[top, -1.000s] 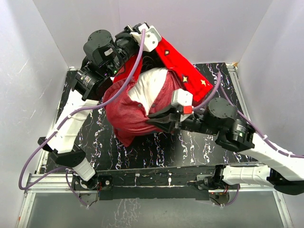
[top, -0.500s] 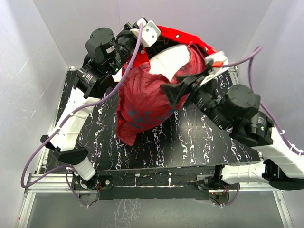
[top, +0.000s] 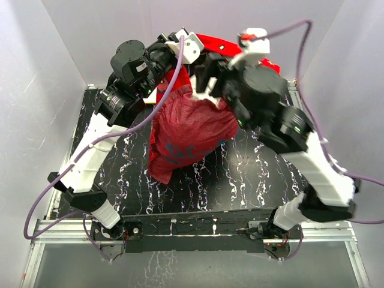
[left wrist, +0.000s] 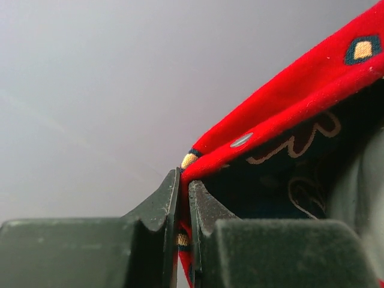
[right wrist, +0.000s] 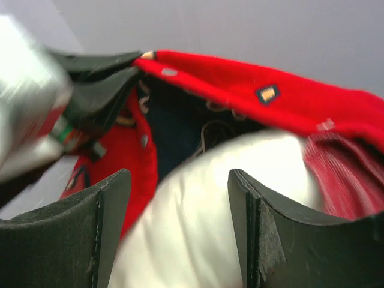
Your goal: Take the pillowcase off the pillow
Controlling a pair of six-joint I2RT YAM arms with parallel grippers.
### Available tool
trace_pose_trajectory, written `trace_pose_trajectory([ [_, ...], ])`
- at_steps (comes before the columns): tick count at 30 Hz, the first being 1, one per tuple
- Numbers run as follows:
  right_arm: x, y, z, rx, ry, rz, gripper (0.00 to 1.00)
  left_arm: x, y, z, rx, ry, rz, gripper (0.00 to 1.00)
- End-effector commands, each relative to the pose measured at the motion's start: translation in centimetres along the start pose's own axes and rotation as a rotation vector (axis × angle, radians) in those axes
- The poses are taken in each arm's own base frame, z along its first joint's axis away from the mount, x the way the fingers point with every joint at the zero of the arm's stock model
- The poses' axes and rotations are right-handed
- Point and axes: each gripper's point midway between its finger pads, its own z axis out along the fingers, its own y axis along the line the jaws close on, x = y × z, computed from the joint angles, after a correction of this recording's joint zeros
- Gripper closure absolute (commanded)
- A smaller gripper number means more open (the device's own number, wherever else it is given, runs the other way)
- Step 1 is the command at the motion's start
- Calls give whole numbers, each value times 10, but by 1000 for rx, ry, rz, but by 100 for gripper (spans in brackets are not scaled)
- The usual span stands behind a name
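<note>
The left gripper point(left wrist: 184, 187) is clamped shut on the bright red hem of the pillowcase point(left wrist: 288, 102). Its two dark fingers point(left wrist: 203, 207) pinch the fabric at a corner of the hem, near a metal snap point(left wrist: 242, 140).

In the top view the left arm reaches up toward the far wall. The pillowcase hangs from this grip above the far half of the black marbled table point(top: 252, 180). The hanging bulk shows its duller dark red inner side (with bluish patches). A bright red band runs along the top, between the two wrists. Whether the lowest fold touches the table cannot be told.

The right gripper point(right wrist: 180, 175) stands wide open and holds nothing. Its fingers point(right wrist: 72, 240) frame the pillow point(right wrist: 216, 204), which bulges off-white from the open mouth of the pillowcase, directly under the bright red hem. Contact between the fingertips and the pillow cannot be confirmed (the right wrist view is blurred).

The right arm is raised high, with its wrist just beside the left wrist. In the top view, fabric covers most of the pillow.
</note>
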Motion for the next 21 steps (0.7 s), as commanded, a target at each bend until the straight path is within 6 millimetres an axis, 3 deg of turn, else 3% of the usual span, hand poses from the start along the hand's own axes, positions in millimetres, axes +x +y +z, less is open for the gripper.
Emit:
trace_pose_trajectory([
  [1,38,-22,66,53,157,18,33,-9,58,-31,-194,10,72,100],
  [3,49,-50,79,107,196,29,34,-7,62,-37,-206,21,98,100],
  [5,55,-66,78,142,190,16,35,-1,64,-42,-214,47,134,100],
  [11,37,-70,63,99,134,-16,34,25,51,-35,-190,136,222,100],
  [14,16,-64,53,30,99,0,32,37,47,-26,-189,158,194,100],
  [17,1,-70,40,32,63,21,32,44,48,-22,-177,161,125,100],
  [19,-1,-83,36,93,56,15,36,41,45,-22,-154,147,71,100],
  [21,11,-90,36,137,102,10,35,39,40,-21,-128,139,13,100],
])
